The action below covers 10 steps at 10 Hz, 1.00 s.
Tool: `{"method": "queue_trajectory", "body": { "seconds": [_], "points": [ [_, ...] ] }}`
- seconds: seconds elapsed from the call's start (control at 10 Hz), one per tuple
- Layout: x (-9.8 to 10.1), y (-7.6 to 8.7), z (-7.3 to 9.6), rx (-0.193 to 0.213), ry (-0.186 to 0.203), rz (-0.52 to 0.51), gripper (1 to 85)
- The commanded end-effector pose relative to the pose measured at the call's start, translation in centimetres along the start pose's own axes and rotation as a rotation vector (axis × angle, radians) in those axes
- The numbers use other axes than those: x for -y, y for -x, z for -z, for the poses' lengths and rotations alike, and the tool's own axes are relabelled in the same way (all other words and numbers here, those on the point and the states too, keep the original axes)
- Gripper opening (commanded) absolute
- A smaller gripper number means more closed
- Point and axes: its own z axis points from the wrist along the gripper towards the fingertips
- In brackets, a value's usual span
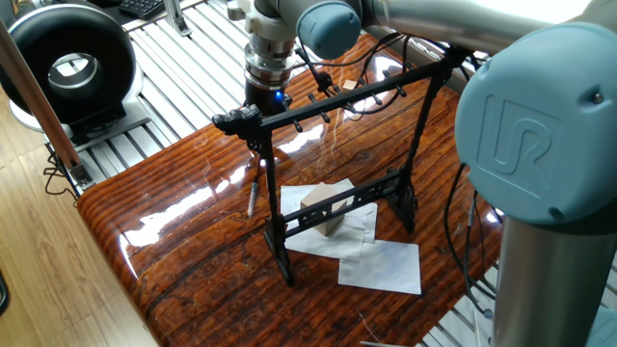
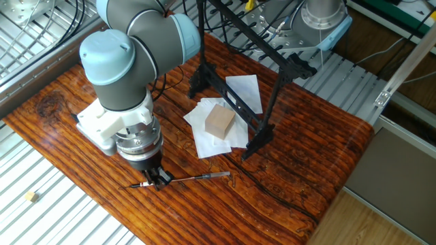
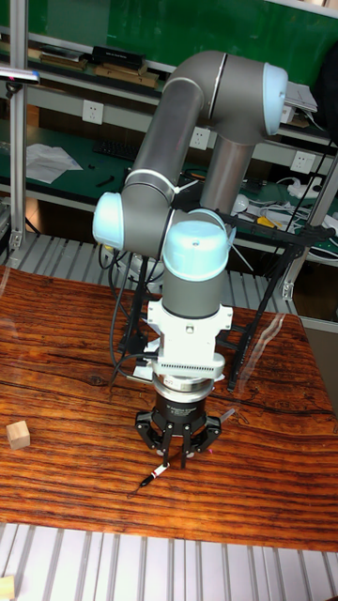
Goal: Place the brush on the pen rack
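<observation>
Jaws [image 2: 158, 178] open above brush [image 2: 197, 177] lying on table [image 2: 306, 163]; grip point partly hidden.

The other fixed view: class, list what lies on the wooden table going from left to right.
gripper above the brush → wooden block on white papers → pen rack

1. Wooden table [image 2: 313, 163], glossy reddish grain, lies under the end effector.
2. White paper sheets [image 2: 208, 133] lie flat on the table, well apart from the end effector.
3. Tan wooden block [image 2: 219, 122] sits on the sheets.
4. Small wooden cube [image 3: 17, 434] rests on the table, far to the end effector's side.
5. Black round fan-like device [image 1: 69, 66] stands off the table, beyond the end effector.
</observation>
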Motion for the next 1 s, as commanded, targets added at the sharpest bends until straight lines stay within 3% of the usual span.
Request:
{"method": "queue_trajectory", "body": {
  "seconds": [0.0,0.4,0.9],
  "points": [
    [-0.7,0.3,0.3,0.002,0.02,-0.011,30.0],
    [-1.9,0.7,0.2,0.004,0.05,-0.03,30.0],
    [-1.8,0.6,-0.2,0.009,0.06,-0.031,30.0]
  ]
}}
